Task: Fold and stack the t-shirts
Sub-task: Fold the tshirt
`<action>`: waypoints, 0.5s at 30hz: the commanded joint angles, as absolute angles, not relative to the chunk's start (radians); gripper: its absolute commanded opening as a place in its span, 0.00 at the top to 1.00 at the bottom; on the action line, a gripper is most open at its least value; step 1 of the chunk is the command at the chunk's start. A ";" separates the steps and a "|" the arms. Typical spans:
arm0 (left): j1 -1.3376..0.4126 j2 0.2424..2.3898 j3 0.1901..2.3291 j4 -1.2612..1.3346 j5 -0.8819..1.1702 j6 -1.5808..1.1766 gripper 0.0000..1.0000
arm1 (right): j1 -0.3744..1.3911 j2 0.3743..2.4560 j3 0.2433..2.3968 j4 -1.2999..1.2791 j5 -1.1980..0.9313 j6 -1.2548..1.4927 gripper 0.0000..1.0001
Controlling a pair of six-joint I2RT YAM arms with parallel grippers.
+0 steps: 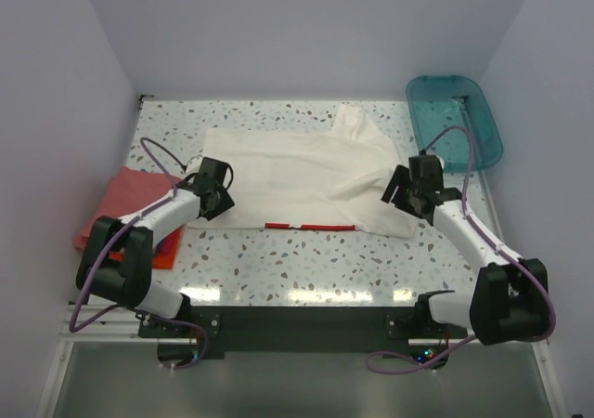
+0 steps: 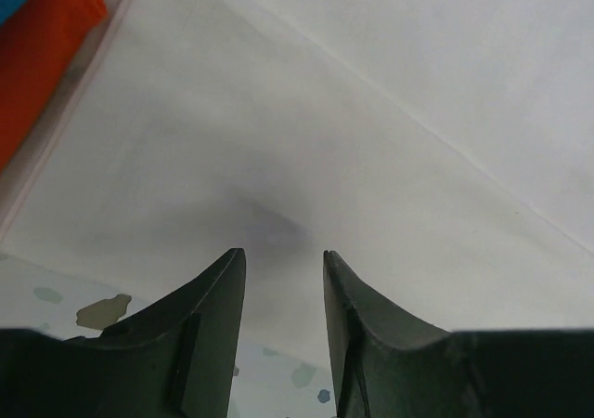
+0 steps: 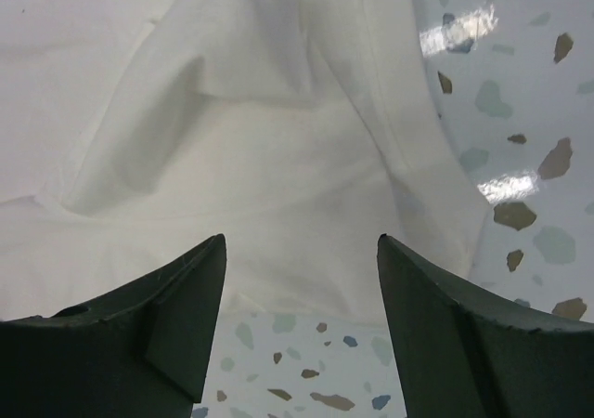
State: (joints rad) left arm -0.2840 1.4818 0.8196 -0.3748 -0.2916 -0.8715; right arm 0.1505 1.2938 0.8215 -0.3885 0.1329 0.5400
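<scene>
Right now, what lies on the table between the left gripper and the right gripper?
The white t-shirt fills that stretch, spread out, with its red print at the near edge. The top external view shows it.

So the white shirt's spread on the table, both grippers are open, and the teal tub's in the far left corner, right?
No. The tub is in the far right corner, as the top view shows. The white shirt is spread on the table, and the left gripper and right gripper are open.
</scene>
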 commanded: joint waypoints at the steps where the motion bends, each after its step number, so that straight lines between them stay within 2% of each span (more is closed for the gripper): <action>1: -0.293 1.463 0.781 -0.315 -0.324 -0.882 0.57 | 0.156 1.217 0.747 -0.416 0.058 0.656 0.31; 7: -0.293 1.511 0.762 -0.311 -0.334 -0.905 0.57 | 0.156 1.216 0.649 -0.423 0.003 0.742 0.32; 15: -0.293 1.516 0.746 -0.310 -0.351 -0.917 0.56 | 0.156 1.190 0.595 -0.459 0.060 0.868 0.30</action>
